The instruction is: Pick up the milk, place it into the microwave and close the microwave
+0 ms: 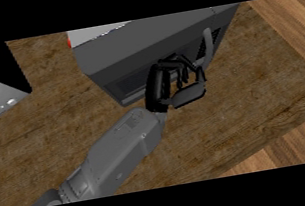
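My left hand [174, 83] pressed the dark grey boxy microwave [150, 44] front near the brown wooden counter's [258, 92] far edge, fingers curled, holding nothing. White milk carton unseen. Risk: fingers slipping, door left ajar.

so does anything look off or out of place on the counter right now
Nothing looks spilled, tipped or damaged. The dark grey microwave stands squarely on the wooden counter, with one black hand at its front. No milk is visible.

1 head view, steeply downward and close onto the wooden counter [260, 102] before the microwave [149, 42].
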